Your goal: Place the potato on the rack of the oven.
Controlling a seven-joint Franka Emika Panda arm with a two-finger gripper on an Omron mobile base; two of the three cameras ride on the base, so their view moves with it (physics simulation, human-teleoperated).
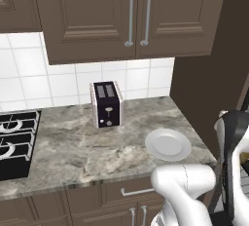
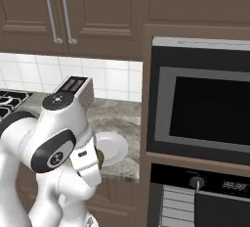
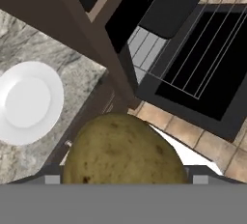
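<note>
A: Two big things frame the scene: the dark brown cabinetry (image 1: pixel 131 15) and the oven (image 2: pixel 200 108) built into it at the right end of the counter (image 1: pixel 73 147). What do you make of the oven?

B: In the hand view its door (image 3: pixel 193 68) hangs open below the counter edge, and the grey wire rack (image 3: pixel 144 49) sticks out over it.

A: And on the marble counter?

B: A black stove top (image 1: pixel 14 142) at the left, a black-and-silver toaster (image 1: pixel 107 104) by the tiled wall, and a white plate (image 1: pixel 168 144) near the counter's right end, nothing on it.

A: Where is the potato (image 3: pixel 124 150)?

B: Clamped in the gripper (image 3: pixel 124 178), one finger pressed to each side. It hangs over the tiled floor in front of the counter edge, between the plate and the open oven door, touching neither.

A: Anything of it from the right base camera?

B: Just a brownish bit beside the arm's wrist, in front of the plate.
</note>
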